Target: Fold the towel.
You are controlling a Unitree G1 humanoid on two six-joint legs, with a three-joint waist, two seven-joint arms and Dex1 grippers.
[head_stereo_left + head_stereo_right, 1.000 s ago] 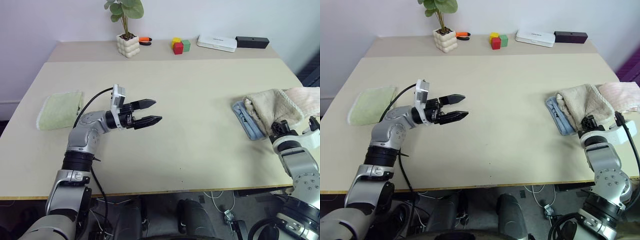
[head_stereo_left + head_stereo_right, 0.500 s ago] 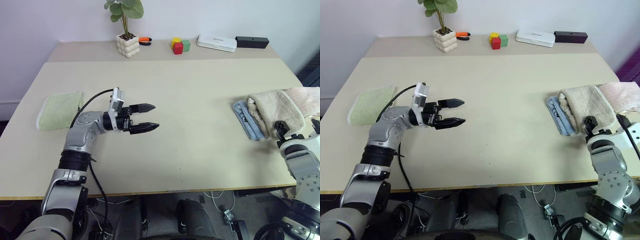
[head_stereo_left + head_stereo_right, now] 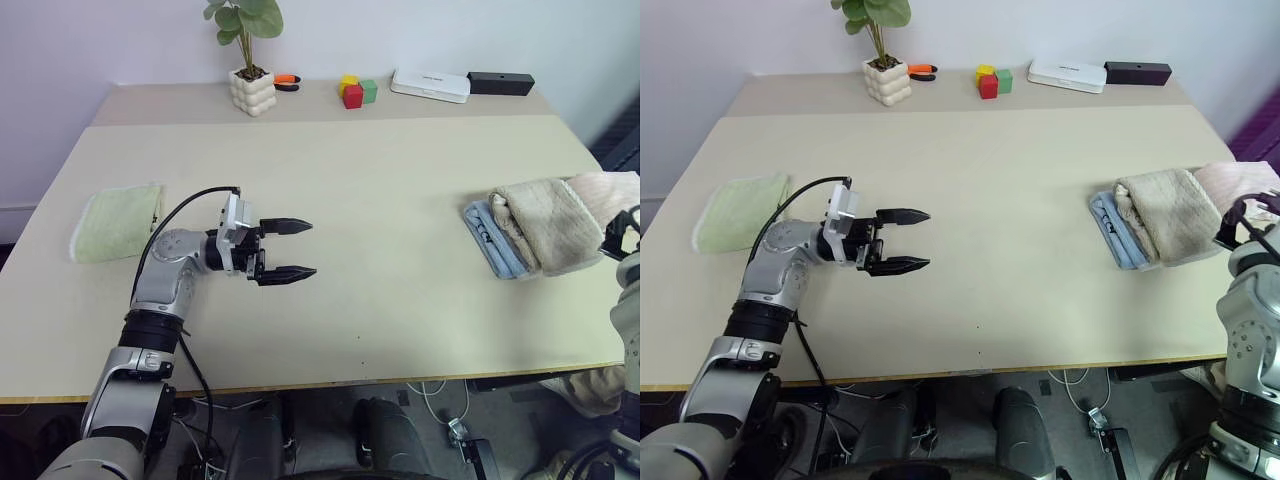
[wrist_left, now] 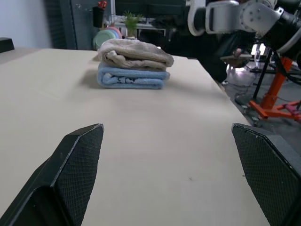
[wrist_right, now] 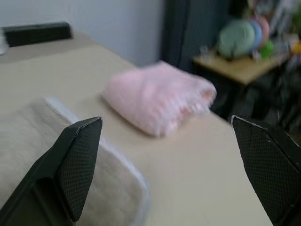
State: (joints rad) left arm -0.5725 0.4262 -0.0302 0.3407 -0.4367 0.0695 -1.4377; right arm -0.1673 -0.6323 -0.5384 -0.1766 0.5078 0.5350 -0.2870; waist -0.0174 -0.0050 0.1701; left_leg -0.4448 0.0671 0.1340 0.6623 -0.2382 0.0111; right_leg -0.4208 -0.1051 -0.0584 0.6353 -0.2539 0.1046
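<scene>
The beige towel (image 3: 545, 222) lies folded on top of a folded light blue towel (image 3: 488, 240) at the table's right side; the left wrist view also shows this stack, beige towel (image 4: 136, 52) above. My right gripper (image 5: 164, 121) is open and hovers just right of the stack, off the cloth, at the table's right edge (image 3: 1243, 215). Left of the table's middle, my left gripper (image 3: 312, 249) hangs open and empty above the bare top, pointing toward the stack.
A folded pink towel (image 5: 160, 96) lies right of the stack. A folded pale green towel (image 3: 115, 220) sits at the table's (image 3: 400, 170) left edge. Along the back stand a potted plant (image 3: 250, 88), coloured blocks (image 3: 355, 92), a white box (image 3: 432, 85) and a black box (image 3: 500, 82).
My right gripper opened, let go of the beige towel, and rose away to the right. The towel settled folded on the blue one. My left gripper rolled slightly.
</scene>
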